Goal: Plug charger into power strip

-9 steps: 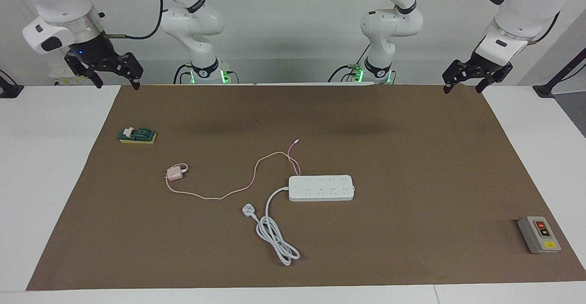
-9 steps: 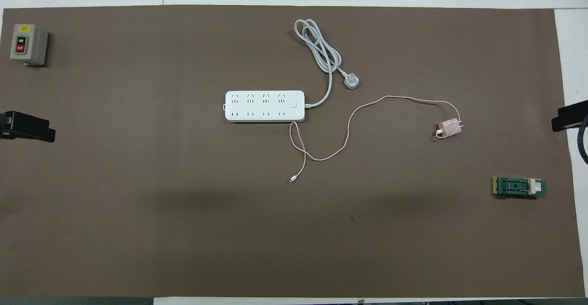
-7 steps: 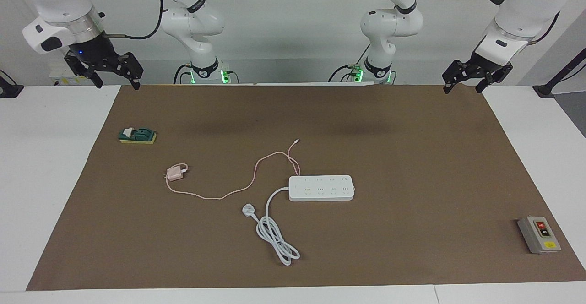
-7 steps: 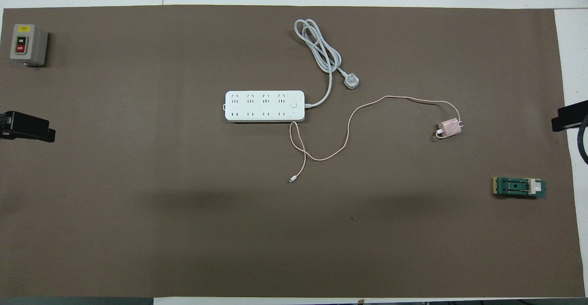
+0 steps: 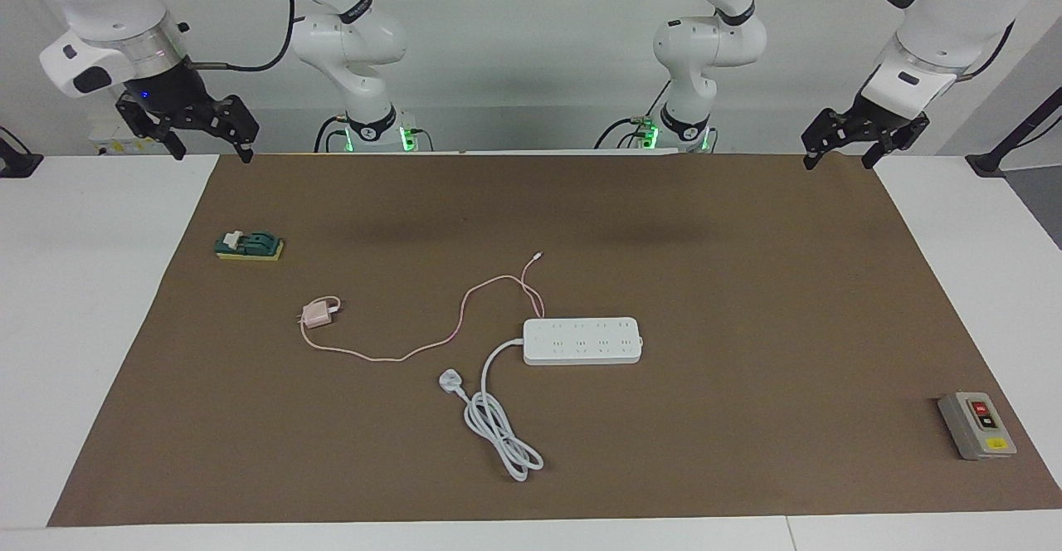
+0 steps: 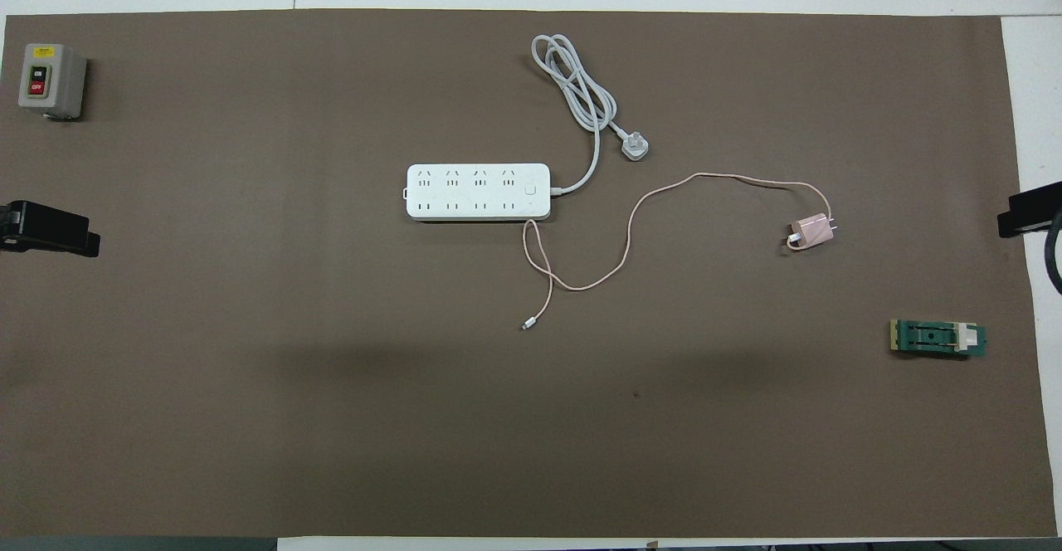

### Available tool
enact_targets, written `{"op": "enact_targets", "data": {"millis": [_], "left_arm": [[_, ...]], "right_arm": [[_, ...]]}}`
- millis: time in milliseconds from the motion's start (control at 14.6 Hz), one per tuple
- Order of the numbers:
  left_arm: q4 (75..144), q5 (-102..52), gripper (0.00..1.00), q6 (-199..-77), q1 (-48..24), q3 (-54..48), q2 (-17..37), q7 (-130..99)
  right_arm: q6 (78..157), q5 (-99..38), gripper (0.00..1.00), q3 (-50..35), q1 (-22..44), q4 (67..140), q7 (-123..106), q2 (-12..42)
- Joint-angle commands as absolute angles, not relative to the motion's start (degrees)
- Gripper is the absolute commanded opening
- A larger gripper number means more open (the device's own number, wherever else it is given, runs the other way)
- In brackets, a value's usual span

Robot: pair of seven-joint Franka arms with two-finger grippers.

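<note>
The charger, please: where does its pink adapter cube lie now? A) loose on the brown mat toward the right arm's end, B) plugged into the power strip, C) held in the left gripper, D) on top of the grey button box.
A: the charger lies loose on the mat, apart from the power strip, in neither gripper.

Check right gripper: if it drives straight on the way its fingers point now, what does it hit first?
Likely bare brown mat at its robot-side corner. The right gripper, open, points down; the green block and charger lie off that line, though depth is unclear.

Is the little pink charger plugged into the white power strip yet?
No, the charger lies on the brown mat apart from the power strip, toward the right arm's end of the table.
</note>
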State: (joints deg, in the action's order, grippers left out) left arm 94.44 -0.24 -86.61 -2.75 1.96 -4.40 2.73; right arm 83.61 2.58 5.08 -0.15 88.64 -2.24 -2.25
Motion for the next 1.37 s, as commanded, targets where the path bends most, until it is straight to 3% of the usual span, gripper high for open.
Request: {"op": "enact_targets", "data": {"millis": [0, 957, 1299], "left_arm": [[95.89, -0.79, 1.00, -86.40, -3.08, 2.37, -5.89, 2.72], [95.89, -0.79, 1.00, -86.31, -3.08, 2.29, -5.89, 2.72], [95.89, -0.79, 1.00, -86.40, -3.08, 2.29, -5.89, 2.72]], "right_arm": [[83.76, 2.99, 1.00, 5.19, -0.26, 89.65, -1.49, -2.90], [86.38, -1.73, 1.00, 5.36, -0.96, 95.70, 36.88, -2.02], [90.43, -10.88, 1.00, 5.36, -4.74, 96.07, 46.91, 3.15]]}}
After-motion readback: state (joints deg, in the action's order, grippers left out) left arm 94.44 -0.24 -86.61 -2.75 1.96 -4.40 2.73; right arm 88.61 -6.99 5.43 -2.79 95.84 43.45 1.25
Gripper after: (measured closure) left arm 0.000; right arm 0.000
